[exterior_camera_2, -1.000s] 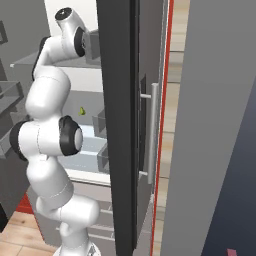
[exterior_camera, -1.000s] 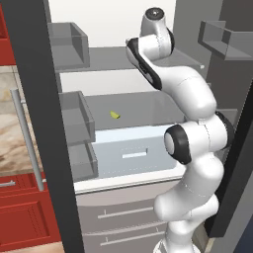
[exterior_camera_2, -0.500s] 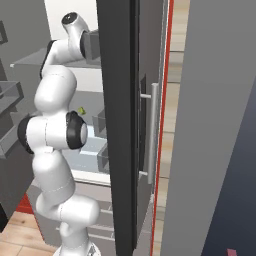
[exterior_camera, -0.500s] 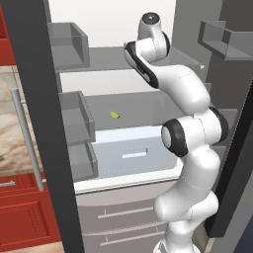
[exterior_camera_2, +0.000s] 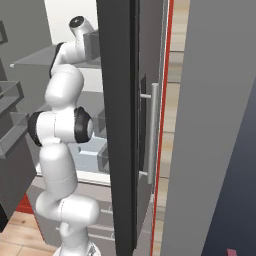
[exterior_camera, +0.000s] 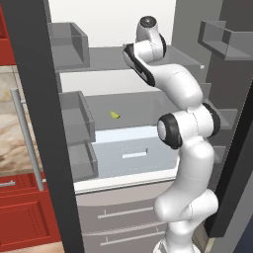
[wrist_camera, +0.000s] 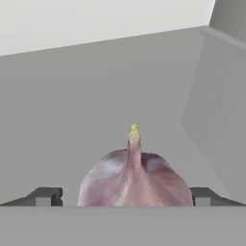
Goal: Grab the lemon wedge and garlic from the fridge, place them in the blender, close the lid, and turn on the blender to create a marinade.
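— Garlic (wrist_camera: pixel 134 178) sits right in front of the hand camera, pointed tip up, on the grey upper shelf (exterior_camera: pixel 106 58) of the fridge (exterior_camera: pixel 29 74). Why is the gripper (wrist_camera: pixel 126 197) placed like that?

— Its two fingertips (wrist_camera: pixel 45 196) stand wide apart, one on each side of the bulb, with nothing clamped. I judge that this straddle lets the jaws shut on the widest part of the bulb rather than on the thin tip.

— And the arm?

— In the left base view it reaches up and inward, its hand end over the upper shelf toward the right side. The open fridge door (exterior_camera_2: pixel 120 125) stands just beside it in the right base view, so I judge it goes in close along that edge.

— Where is the lemon wedge (exterior_camera: pixel 114 115)?

— On the lower shelf, near its middle, above the pale drawer (exterior_camera: pixel 133 153) and well apart from the arm. It looks like the second pick.

— What differs from a moment before?

— The upper arm has swung further in over the upper shelf and the elbow has risen. The lemon wedge has not moved, and the jaws are as wide as they were.

— Any risk?

— A round bulb may roll if one finger meets it first.
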